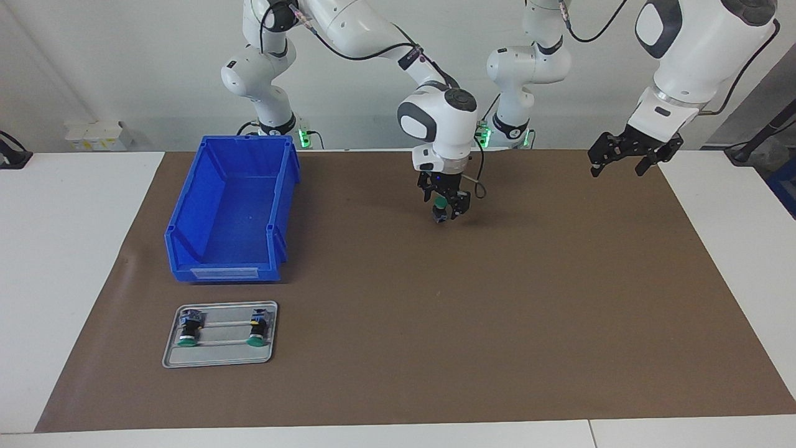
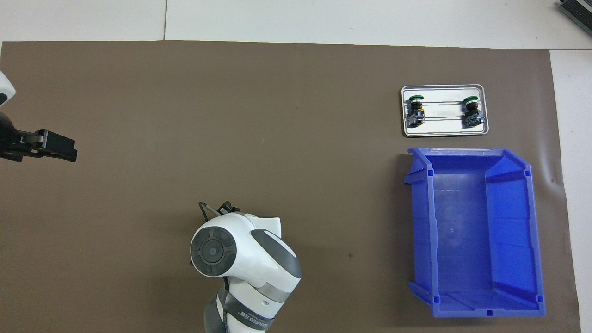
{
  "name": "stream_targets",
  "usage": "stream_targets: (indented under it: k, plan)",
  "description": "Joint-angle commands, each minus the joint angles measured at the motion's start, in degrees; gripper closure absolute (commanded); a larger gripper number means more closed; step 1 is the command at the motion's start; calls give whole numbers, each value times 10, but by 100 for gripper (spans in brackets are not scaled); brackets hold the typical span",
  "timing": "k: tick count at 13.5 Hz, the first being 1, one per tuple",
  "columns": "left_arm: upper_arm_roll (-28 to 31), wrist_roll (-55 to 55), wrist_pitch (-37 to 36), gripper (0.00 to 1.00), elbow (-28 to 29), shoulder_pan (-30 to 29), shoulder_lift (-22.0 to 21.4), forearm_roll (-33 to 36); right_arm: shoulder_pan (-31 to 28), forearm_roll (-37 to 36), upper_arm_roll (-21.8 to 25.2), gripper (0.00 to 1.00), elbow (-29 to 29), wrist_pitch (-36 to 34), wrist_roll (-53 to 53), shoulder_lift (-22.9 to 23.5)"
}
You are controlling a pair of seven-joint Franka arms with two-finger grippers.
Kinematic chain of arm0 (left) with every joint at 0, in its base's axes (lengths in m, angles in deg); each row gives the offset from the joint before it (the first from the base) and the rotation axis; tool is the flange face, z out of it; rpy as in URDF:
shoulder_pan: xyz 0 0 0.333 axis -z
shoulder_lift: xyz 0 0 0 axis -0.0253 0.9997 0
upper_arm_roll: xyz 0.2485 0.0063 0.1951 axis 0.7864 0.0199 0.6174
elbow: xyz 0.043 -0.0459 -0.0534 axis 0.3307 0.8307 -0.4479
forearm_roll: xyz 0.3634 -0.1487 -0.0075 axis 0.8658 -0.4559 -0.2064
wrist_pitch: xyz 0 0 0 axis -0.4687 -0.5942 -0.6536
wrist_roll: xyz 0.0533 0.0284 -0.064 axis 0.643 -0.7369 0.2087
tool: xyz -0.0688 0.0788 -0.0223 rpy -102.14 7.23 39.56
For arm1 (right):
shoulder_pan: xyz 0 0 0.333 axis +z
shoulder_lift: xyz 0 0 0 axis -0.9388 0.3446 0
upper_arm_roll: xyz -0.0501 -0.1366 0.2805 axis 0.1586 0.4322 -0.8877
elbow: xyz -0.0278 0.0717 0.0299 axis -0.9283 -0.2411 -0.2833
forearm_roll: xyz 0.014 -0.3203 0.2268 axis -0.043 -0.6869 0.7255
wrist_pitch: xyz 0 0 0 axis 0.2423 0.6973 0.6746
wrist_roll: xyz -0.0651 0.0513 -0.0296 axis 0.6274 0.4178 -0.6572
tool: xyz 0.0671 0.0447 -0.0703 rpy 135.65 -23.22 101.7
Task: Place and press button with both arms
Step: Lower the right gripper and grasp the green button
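Over the tabletop [image 1: 435, 323] middle, the right pincer [image 1: 443, 208] reaches open for a green-capped button [image 1: 440, 203]; the left pincer [image 1: 625, 155] waits spread; the arm's band lettering seems unreadable.

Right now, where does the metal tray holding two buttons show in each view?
Facing view: the tray sits low at the picture's left, just below the blue bin.
Overhead view: the tray sits upper right, just above the blue bin.
Shared landmark: the blue bin.
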State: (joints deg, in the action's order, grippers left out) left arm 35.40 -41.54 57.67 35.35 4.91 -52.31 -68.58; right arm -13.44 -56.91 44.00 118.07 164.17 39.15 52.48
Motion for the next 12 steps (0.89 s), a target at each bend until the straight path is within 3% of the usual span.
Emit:
stream_targets:
  k: [1, 4, 8, 9, 10, 11, 12]
  plan:
    - [-2, -8, 15, 0, 22, -3, -17, 1, 9, -2, 1, 0, 53, 26, 14, -28]
    - [-2, -8, 15, 0, 22, -3, -17, 1, 12, -2, 1, 0, 92, 80, 34, -35]
    - [-2, -7, 15, 0, 22, -4, -17, 1, 15, -2, 1, 3, 92, 87, 37, -33]
    - [-2, -8, 15, 0, 22, -3, -17, 1, 14, -2, 1, 16, 92, 87, 37, -33]
    - [-2, -8, 15, 0, 22, -3, -17, 1, 14, -2, 1, 38, 92, 87, 36, -33]
    - [-2, -8, 15, 0, 22, -3, -17, 1, 14, -2, 1, 82, 92, 87, 35, -33]
    - [-2, -8, 15, 0, 22, -4, -17, 1, 13, 1, 1, 100, 90, 86, 40, -32]
